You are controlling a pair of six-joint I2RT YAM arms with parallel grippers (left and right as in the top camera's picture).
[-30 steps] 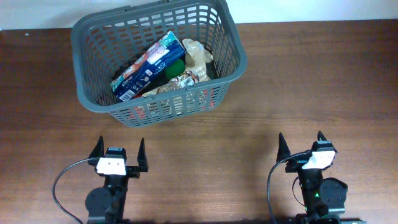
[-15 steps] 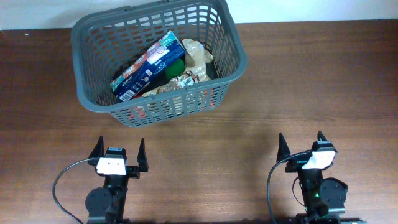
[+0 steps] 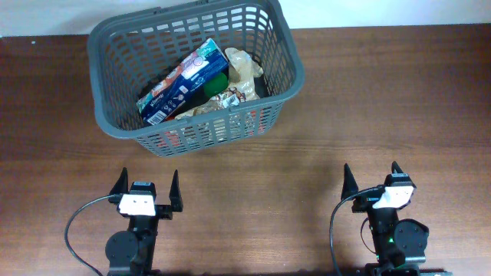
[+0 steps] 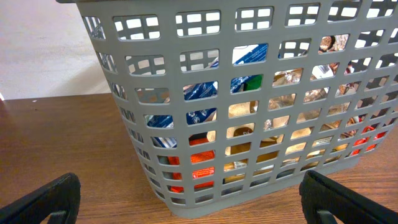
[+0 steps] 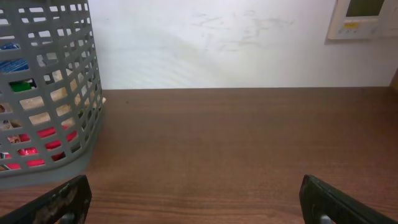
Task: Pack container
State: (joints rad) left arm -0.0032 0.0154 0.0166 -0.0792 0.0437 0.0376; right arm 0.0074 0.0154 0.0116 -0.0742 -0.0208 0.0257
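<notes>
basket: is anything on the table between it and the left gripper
Nothing visible. Only bare table lies between the open left gripper and the basket, whose near wall faces it straight ahead.

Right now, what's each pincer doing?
Left pincer: open, empty.
Right pincer: open, empty.

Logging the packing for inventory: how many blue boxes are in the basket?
1: the blue box lies diagonally atop crinkly packets in the basket. Others may be hidden underneath.
</notes>
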